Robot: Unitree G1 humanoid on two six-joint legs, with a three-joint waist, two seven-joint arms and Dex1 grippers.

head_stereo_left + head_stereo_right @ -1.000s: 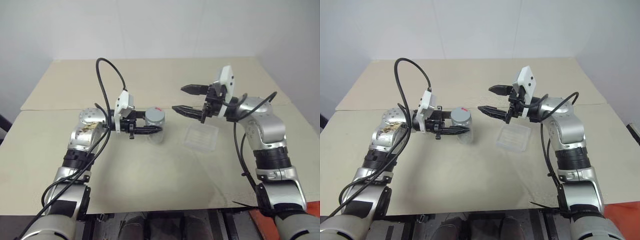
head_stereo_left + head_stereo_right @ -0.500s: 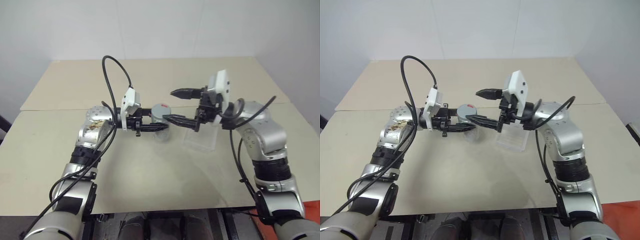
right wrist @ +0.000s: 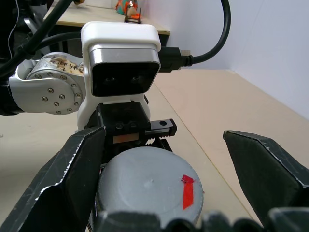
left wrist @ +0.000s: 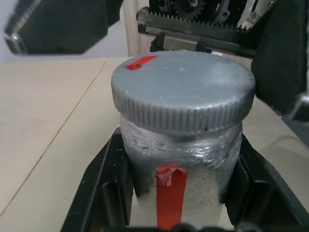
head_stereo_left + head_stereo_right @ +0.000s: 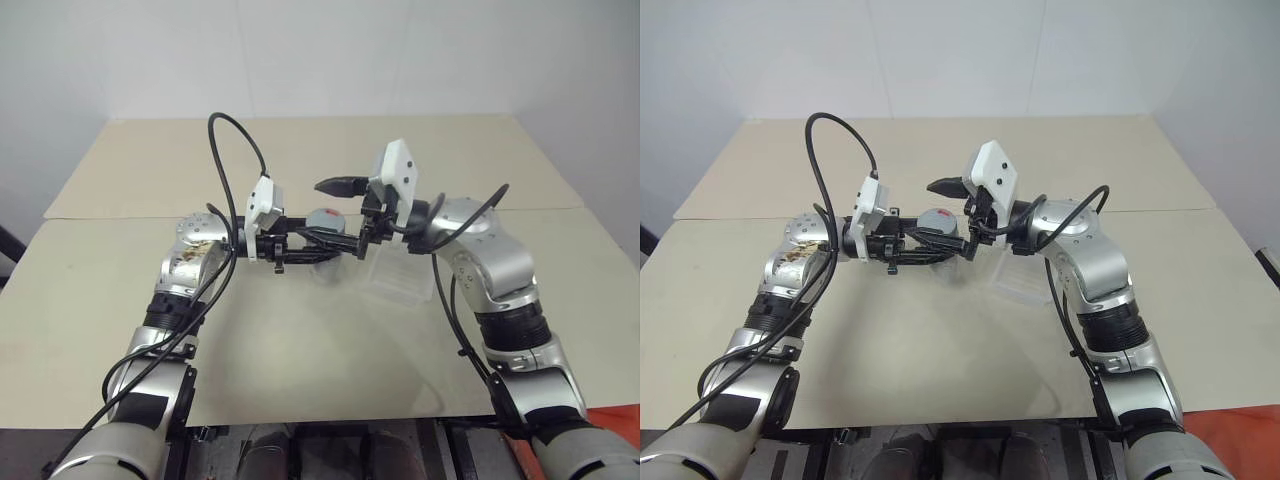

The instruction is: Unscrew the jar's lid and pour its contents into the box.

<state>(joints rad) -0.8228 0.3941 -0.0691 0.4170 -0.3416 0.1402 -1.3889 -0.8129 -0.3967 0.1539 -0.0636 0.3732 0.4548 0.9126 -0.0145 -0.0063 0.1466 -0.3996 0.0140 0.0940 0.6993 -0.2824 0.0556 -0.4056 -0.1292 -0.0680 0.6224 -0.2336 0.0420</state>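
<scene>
Fingers of the left gripper clamp the small clear cylindrical jar, red-striped, upright above the table. Its round grey screw lid sits between the right gripper's spread fingers; shallow clear plastic box beyond, 3 o'clock.

Beige table against plain white wall

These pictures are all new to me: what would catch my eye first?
Probably the two metal arms meeting over the middle of the beige table. The left gripper clamps a small clear jar with a red stripe, held above the tabletop. The right gripper stands open around the jar's grey lid, and a clear box lies on the table just to the right.
</scene>
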